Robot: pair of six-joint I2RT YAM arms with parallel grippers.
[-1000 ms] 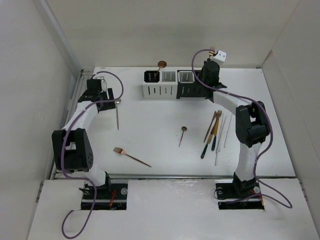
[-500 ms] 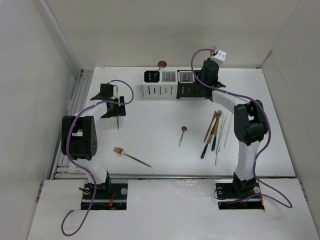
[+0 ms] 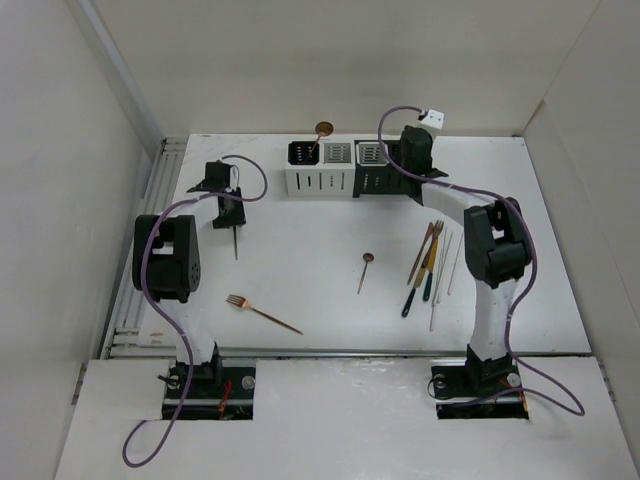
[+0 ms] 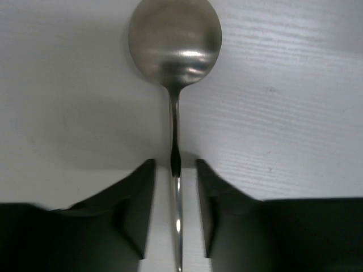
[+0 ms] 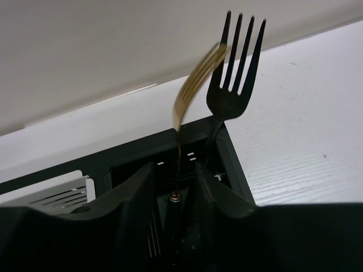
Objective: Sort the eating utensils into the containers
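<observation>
A silver spoon (image 4: pixel 174 39) lies on the white table, its handle (image 3: pixel 235 243) running between my left gripper's (image 4: pixel 174 165) fingers. The jaws are open, with a gap on each side of the handle; in the top view the left gripper (image 3: pixel 228 208) covers the bowl. My right gripper (image 5: pixel 174 168) is over the rightmost black container (image 5: pixel 237 165) in the row of containers (image 3: pixel 320 183). Its jaws are open around a gold fork (image 5: pixel 195 79) with a black handle, standing in that container beside a black fork (image 5: pixel 233 85).
A copper spoon (image 3: pixel 323 128) sticks up from the leftmost container. A copper fork (image 3: pixel 262 312) lies front left, a small spoon (image 3: pixel 366 270) mid-table, and several utensils (image 3: pixel 430 262) lie in a bunch at the right. Walls enclose the table.
My left arm has folded in and its gripper has come down around the spoon's handle. My right gripper has lowered slightly over the black container.
</observation>
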